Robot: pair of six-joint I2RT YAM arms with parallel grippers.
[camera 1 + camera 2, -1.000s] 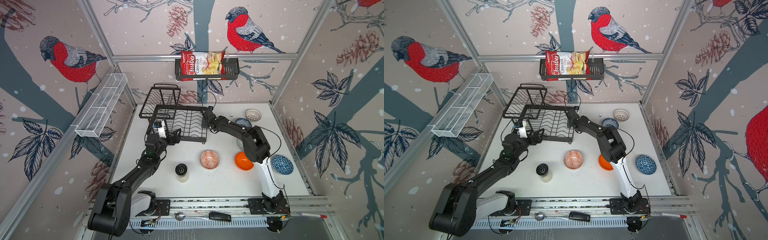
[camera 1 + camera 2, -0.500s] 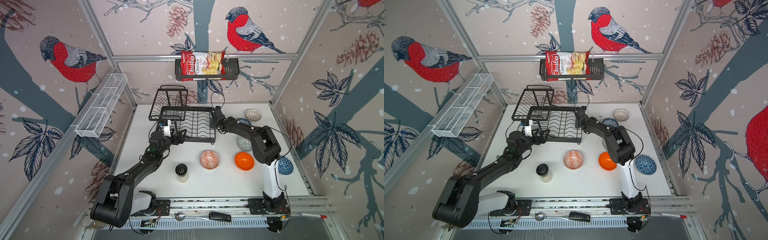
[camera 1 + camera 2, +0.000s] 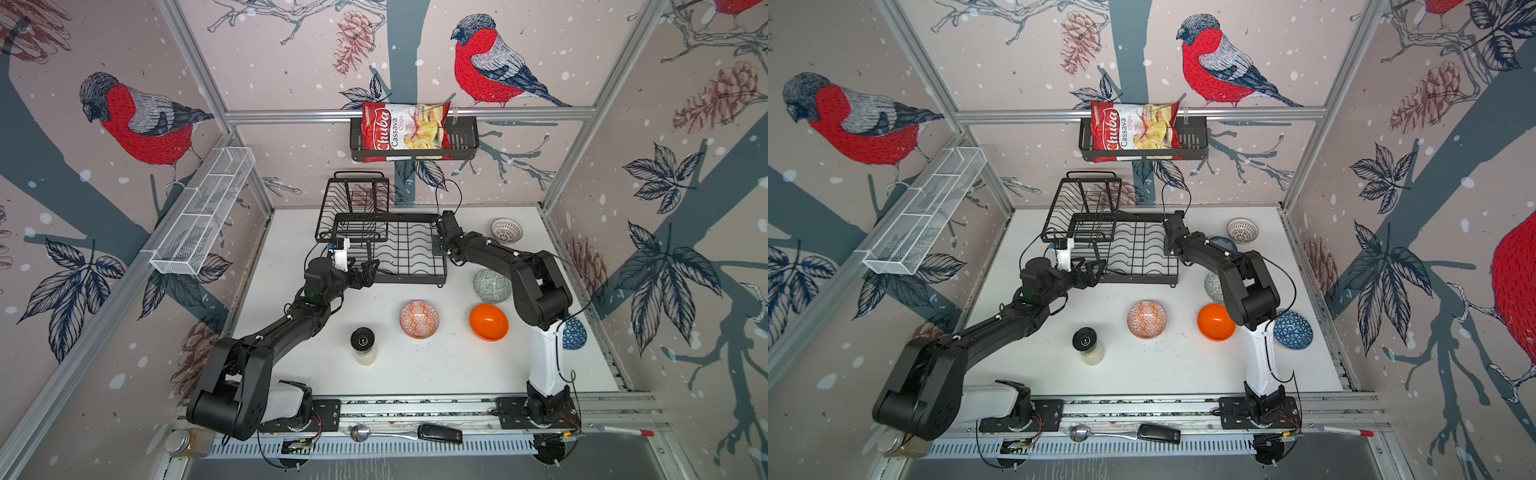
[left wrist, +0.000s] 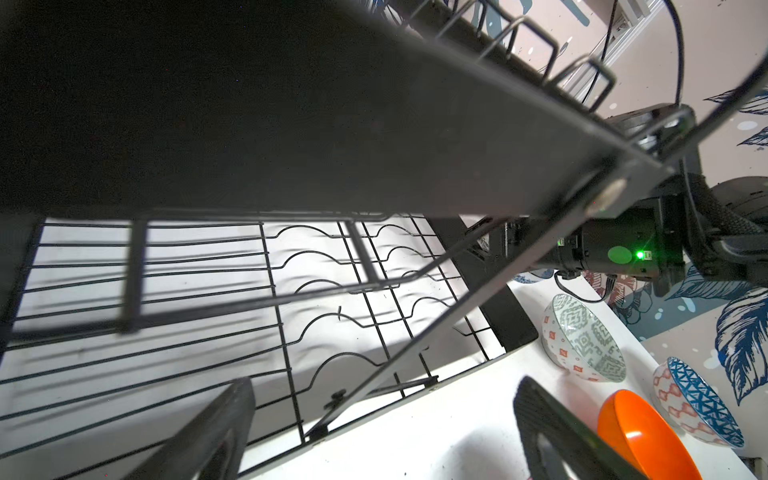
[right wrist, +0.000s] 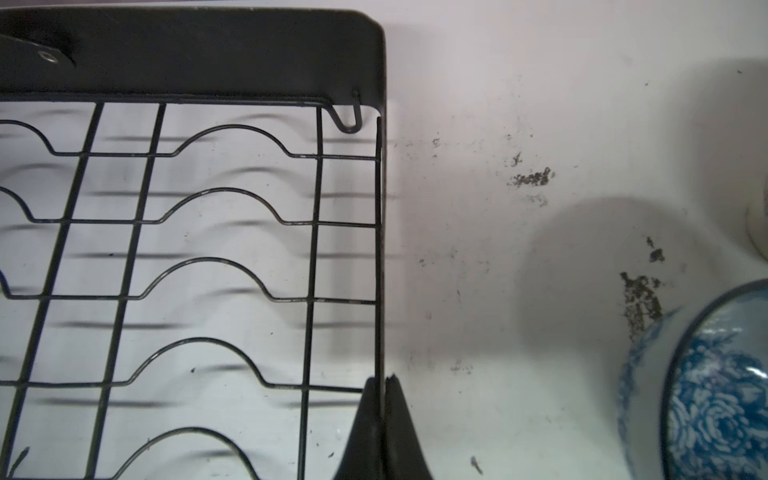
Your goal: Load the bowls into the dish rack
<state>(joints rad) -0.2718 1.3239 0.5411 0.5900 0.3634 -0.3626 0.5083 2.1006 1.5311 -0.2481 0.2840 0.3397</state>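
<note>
The black wire dish rack [image 3: 415, 281] [image 3: 1144, 279] stands at the back middle of the table with nothing in it. My right gripper [image 3: 439, 237] [image 5: 384, 388] is shut on the thin rim of the rack's right side [image 5: 378, 249]. My left gripper [image 3: 368, 270] [image 4: 380, 436] is open at the rack's front left edge, holding nothing. The bowls sit on the table: orange-white patterned [image 3: 419, 319], plain orange [image 3: 488, 322], grey-green [image 3: 492, 285], white lattice [image 3: 506, 230], a blue one [image 3: 1292, 329] by the right arm's base, and another blue one [image 5: 715, 386] beside the right gripper.
A jar with a black lid [image 3: 363, 345] stands in front of the left arm. A chips bag [image 3: 401, 131] fills the black wall basket and a white mesh shelf [image 3: 203, 216] hangs on the left wall. A spoon [image 3: 374, 433] lies on the front rail.
The rack has slid to the right with my right gripper on its right side, and that gripper has closed fully. My left arm has followed the rack's front edge.
</note>
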